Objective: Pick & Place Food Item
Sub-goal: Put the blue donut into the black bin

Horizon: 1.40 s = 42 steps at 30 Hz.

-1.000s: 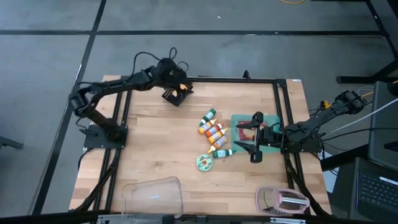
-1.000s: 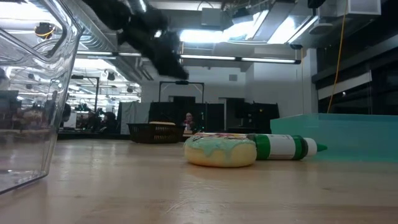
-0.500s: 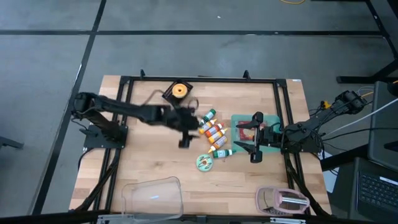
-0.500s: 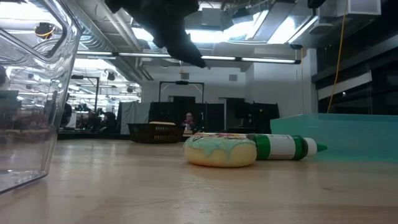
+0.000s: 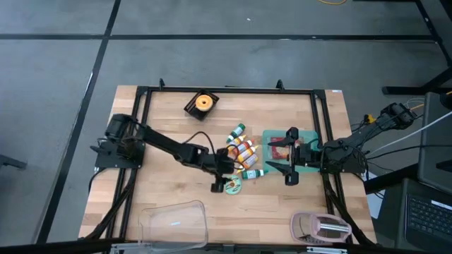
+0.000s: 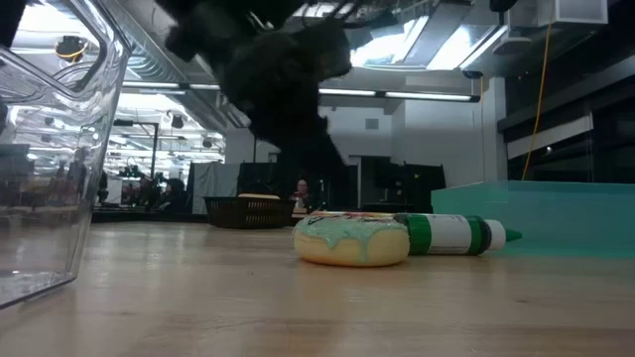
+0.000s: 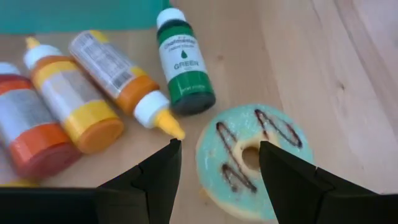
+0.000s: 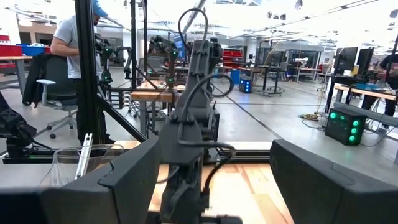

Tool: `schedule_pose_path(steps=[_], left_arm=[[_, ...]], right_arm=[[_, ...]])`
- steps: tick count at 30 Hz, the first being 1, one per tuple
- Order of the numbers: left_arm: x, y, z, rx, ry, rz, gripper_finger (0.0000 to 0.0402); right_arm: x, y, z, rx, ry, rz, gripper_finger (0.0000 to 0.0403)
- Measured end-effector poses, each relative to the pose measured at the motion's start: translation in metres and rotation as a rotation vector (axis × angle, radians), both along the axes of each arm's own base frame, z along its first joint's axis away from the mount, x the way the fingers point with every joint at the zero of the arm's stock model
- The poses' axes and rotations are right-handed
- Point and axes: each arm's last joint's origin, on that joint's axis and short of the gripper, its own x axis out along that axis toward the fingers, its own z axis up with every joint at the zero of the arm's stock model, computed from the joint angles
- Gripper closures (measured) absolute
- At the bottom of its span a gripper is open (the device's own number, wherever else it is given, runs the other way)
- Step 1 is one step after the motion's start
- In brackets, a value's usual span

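L gripper part open, empty, over donut | donut flat, just beside green bottle, slightly off-centre toward one finger | R gripper open, farther, parked over teal tray

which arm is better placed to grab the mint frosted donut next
Left. The left gripper hangs open right over the donut, one finger over it and the other beside it in the wrist view. The right gripper waits open above the teal tray, farther away.
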Motion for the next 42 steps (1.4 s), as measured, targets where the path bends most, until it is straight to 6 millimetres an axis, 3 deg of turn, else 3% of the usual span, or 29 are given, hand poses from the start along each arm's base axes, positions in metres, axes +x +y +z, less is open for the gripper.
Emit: schedule_pose_path(steps=[19,30,34,38,40,42], left_arm=[[0.005,0.000,-0.014,-0.050,0.018,0.046,0.0192],[0.009,-0.001,-0.044,-0.055,0.083,0.065,0.0195],[0.010,-0.001,-0.044,-0.020,0.067,0.036,0.0237],[0.009,-0.001,-0.038,-0.024,0.055,-0.003,0.0323],[0.009,-0.001,-0.030,-0.031,0.031,-0.024,0.0368],[0.008,-0.001,-0.017,-0.034,-0.002,-0.040,0.0387]], right_arm=[[0.000,0.000,0.000,0.000,0.000,0.000,0.0108],[0.000,0.000,0.000,0.005,0.000,0.001,0.0108],[0.000,0.000,0.000,0.005,0.000,0.001,0.0108],[0.000,0.000,0.000,0.007,0.000,0.001,0.0108],[0.000,0.000,0.000,0.007,0.000,0.001,0.0108],[0.000,0.000,0.000,0.007,0.000,0.001,0.0108]])
